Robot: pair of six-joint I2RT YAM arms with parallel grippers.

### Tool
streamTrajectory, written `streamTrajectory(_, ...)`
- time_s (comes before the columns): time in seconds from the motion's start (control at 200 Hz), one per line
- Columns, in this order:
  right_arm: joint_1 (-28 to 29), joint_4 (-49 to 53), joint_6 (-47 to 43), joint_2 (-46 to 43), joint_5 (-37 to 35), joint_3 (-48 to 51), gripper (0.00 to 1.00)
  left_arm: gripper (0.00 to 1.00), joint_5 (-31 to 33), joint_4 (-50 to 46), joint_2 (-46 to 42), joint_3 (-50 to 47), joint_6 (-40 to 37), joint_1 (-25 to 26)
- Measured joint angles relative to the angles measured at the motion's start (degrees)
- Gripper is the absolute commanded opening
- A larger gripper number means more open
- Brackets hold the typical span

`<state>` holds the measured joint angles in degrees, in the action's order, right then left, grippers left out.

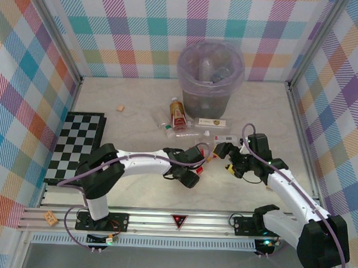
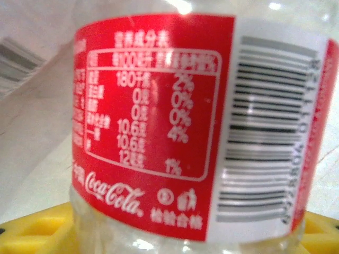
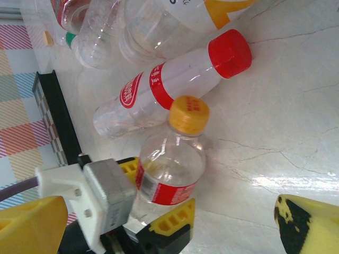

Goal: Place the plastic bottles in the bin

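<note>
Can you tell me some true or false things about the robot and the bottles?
The bin has bottles inside. True.
The Coca-Cola bottle has a blue cap. False: the cap is yellow.
The left pincer grips the Coca-Cola bottle. True.
The right pincer is squeezing a bottle. False: it is open and holds nothing.
The chessboard lies on the table's right side. False: it is on the left.

The bin (image 1: 184, 75) is set far back on the worktop (image 1: 139, 96); bottles (image 1: 179, 113) are laid before it, a chessboard (image 1: 77, 142) to their left.
</note>
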<state>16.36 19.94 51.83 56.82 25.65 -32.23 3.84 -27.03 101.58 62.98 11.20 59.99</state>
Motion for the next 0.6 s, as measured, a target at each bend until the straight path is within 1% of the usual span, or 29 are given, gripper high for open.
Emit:
streamTrajectory(0.135, 0.8, -0.5, -1.2, 1.6, 1.5, -1.1, 0.99, 0.55, 1.8, 0.3, -5.3, -1.0, 1.6, -0.4)
streamTrajectory(0.24, 3.0, -1.2, -3.5, 3.5, 3.2, -4.0, 0.98, 0.55, 1.3, 1.7, -11.6, -3.5, 2.8, -1.7)
streamTrajectory(0.34, 5.5, -2.4, -6.4, 4.7, 4.4, -7.9, 0.97, 0.55, -1.4, 4.3, -18.2, -6.8, 4.2, -4.4)
streamTrajectory(0.42, 6.9, -5.3, -8.0, 6.2, 6.3, -11.1, 0.96, 0.55, -4.1, 6.8, -22.8, -9.4, 5.3, -6.9)
streamTrajectory(0.51, 8.1, -8.8, -9.3, 8.8, 9.0, -14.0, 0.94, 0.56, -6.7, 9.0, -26.1, -11.0, 6.5, -8.5)
streamTrajectory(0.6, 9.5, -11.6, -10.3, 11.9, 11.6, -16.6, 0.93, 0.56, -9.5, 11.3, -28.5, -11.6, 7.5, -9.1)
